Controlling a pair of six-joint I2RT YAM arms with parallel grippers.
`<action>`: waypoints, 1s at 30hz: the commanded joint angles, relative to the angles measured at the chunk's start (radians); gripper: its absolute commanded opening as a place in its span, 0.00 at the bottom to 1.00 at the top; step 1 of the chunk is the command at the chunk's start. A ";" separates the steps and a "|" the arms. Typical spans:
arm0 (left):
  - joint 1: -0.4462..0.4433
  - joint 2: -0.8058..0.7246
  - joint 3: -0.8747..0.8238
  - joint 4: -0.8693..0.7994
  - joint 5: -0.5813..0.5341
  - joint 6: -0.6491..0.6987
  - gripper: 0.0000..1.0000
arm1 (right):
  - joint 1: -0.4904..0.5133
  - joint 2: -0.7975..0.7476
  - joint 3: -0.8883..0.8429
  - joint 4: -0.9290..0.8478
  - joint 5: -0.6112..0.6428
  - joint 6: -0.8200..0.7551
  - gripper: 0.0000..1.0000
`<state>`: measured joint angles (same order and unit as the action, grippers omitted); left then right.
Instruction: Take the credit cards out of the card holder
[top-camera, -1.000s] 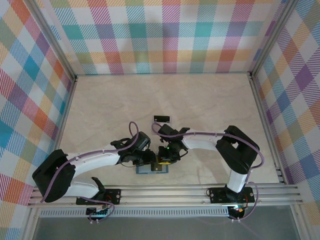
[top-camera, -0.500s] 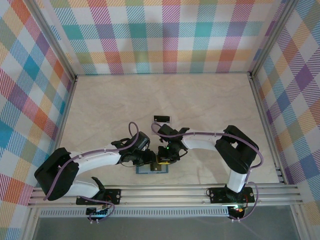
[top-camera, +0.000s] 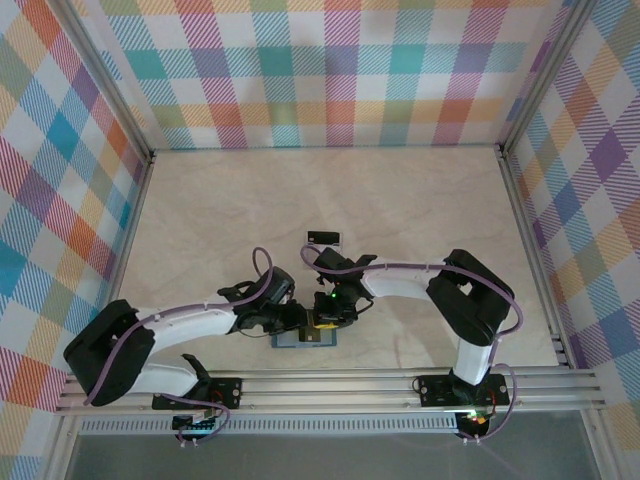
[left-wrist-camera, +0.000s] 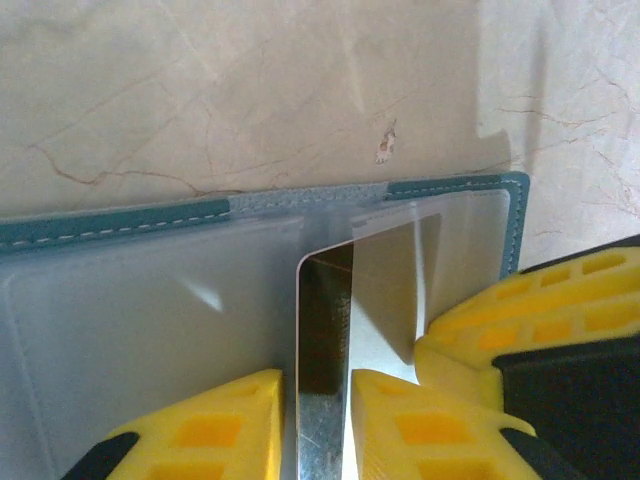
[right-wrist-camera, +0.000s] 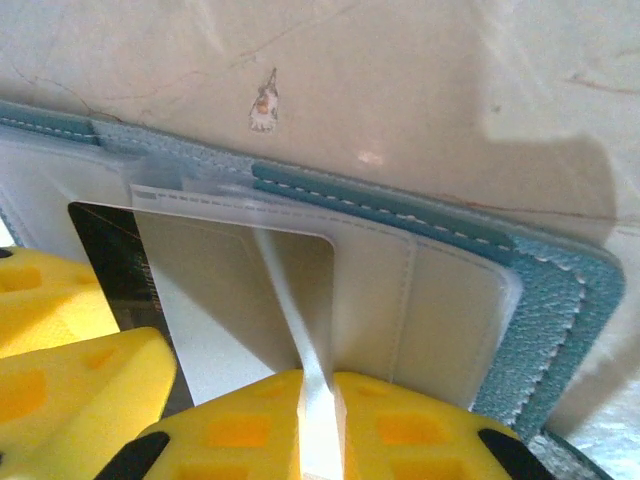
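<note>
Two arms meet over one card holder (top-camera: 290, 341) lying open at the near edge of the surface (top-camera: 400, 200), just in front of the arm bases. Two credit cards can be counted.

The first credit card (left-wrist-camera: 325, 310) stands partly out of a clear pocket on the holder's inside. It has a rounded corner, a glossy face and a dark band along one side. The left end effector (left-wrist-camera: 318, 380) is still part open around this card, with one yellow finger (left-wrist-camera: 220, 420) on each side.

The right end effector (right-wrist-camera: 315, 385) is closed on a thin translucent leaf (right-wrist-camera: 290, 310) of the card holder (right-wrist-camera: 540, 290), seen edge-on between its two yellow fingers. From the right wrist, the first credit card (right-wrist-camera: 100, 255) appears at the left, between the other arm's fingers. The holder's teal stitched border runs along the far side.

The second credit card (top-camera: 323, 238) lies flat on the surface beyond both end effectors and well apart from the holder. It is pale with a black band.
</note>
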<state>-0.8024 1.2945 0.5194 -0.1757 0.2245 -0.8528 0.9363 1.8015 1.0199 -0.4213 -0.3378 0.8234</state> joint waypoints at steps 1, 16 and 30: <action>0.019 -0.070 -0.032 0.035 -0.014 -0.014 0.22 | 0.005 0.043 0.001 -0.010 0.016 0.000 0.19; 0.031 -0.048 -0.038 0.056 0.046 0.011 0.13 | 0.006 0.053 0.014 -0.011 0.002 -0.007 0.19; 0.030 -0.012 -0.036 0.060 0.043 0.021 0.11 | 0.006 0.048 0.013 -0.022 0.014 -0.010 0.19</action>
<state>-0.7799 1.2743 0.4858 -0.1356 0.2504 -0.8448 0.9356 1.8168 1.0336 -0.4202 -0.3561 0.8230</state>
